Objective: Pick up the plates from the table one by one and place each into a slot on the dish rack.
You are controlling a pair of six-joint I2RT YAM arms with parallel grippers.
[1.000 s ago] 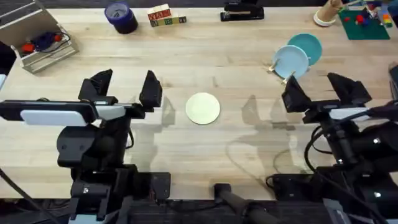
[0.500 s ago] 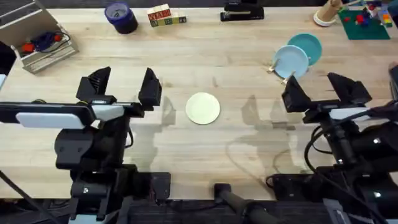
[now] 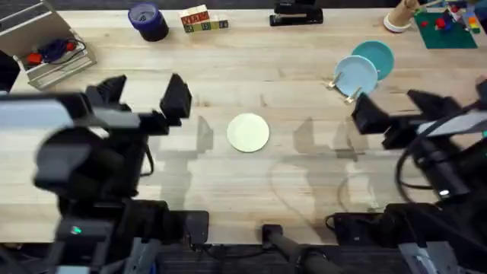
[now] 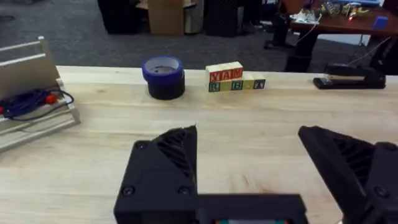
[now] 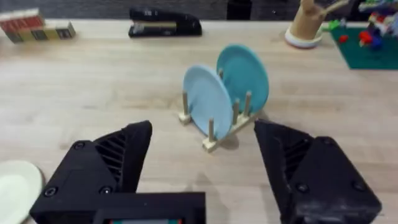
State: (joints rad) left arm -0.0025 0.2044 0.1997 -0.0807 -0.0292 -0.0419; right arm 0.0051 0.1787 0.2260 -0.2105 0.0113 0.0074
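A small, flat, round cream-yellow plate (image 3: 248,132) is seen lying flat on the pale planked wooden table (image 3: 289,68), between the two claws and touched by neither. It lies just to the inner side of the left gripper (image 3: 141,95), whose black fingers are spread wide with nothing between them. From the right gripper (image 3: 396,114), also spread and empty, the plate lies well off toward the middle of the table; in the right wrist view it is glimpsed beside that claw (image 5: 202,168), at the view's edge (image 5: 17,188).

Just beyond the right gripper, the small pale wooden dish rack with upright dowel pegs (image 5: 214,134) is found. Two plates are already stood on edge in its slots: a light blue round plate (image 5: 207,102) in front and a teal round plate (image 5: 244,78) behind it.

Two plates are judged done; the cream-yellow one is left to be picked up and slotted in.
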